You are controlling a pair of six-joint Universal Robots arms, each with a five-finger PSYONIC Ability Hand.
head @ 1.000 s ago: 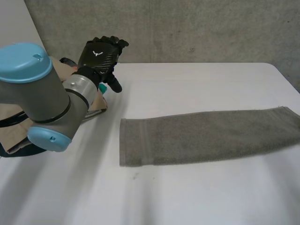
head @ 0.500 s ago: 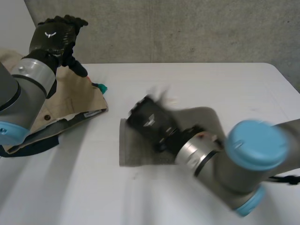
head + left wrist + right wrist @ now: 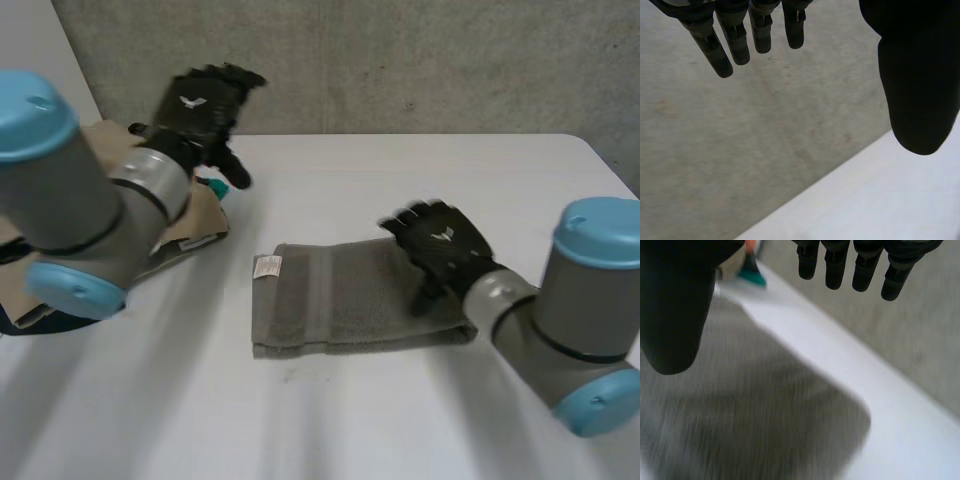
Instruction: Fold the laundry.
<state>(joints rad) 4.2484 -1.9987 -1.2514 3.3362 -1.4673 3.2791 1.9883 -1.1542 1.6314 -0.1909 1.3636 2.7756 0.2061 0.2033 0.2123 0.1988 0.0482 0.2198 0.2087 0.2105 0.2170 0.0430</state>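
1. Near the middle of the counter, a little toward its front edge, the grey towel lies doubled over, its fold toward the right edge and its two loose ends stacked toward the left. This fold looks laid, so the job now is to settle it. I would flatten from the fold toward the loose ends, check that the layers match along the front edge, then fold again.
2. At the left edge sits a pile of clothes, close to the towel's left end. It should be left alone until the towel is finished.
3. The right hand is over the towel's folded end, and its fingers are straight and wide, holding nothing. I cannot tell whether the palm touches the cloth. It should press flat rather than drag, or the top layer will slide.
4. The left hand is raised by the far left corner, fingers straight and empty. It could come down to pin the loose ends.
5. A white label shows at the towel's far left corner.
6. A second ago the towel was a long strip reaching the right edge; now it is half that length.
7. Half a second ago the right hand was at the towel's left end; it has since drawn back to the fold.
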